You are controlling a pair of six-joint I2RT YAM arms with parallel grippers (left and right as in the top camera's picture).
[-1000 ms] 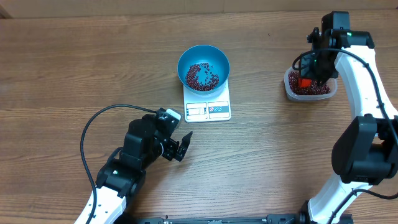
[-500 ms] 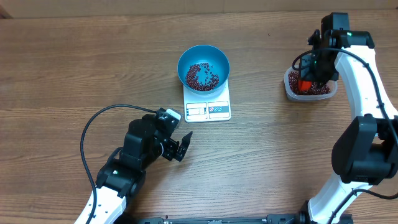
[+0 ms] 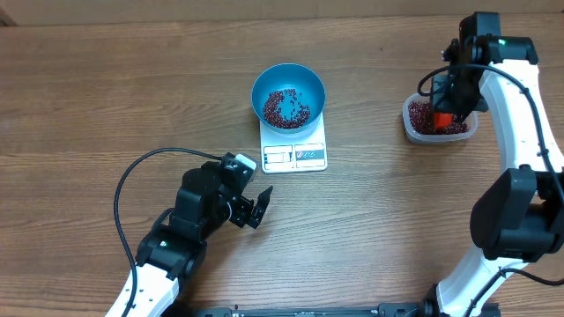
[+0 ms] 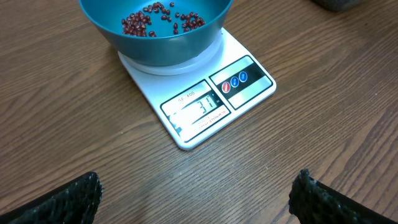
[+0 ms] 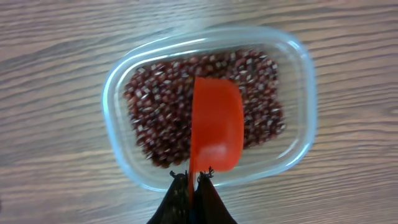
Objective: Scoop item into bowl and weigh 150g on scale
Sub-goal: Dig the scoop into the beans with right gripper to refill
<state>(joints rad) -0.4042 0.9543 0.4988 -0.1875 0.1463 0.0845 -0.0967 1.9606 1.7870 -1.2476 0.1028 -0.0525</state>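
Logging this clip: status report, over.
Left gripper open, near scale. Right gripper shut on red scoop over bean tub. Some beans in bowl on scale. Nothing between tub and bowl.

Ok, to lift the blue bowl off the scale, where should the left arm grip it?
Probably the rim of the bowl on the side nearest the left gripper, coming from above, one jaw inside, one outside: the wall is thin, and the beans lie low in the middle.

Blue bowl (image 4: 163,55) of beans (image 4: 138,23) atop white scale (image 4: 199,109)
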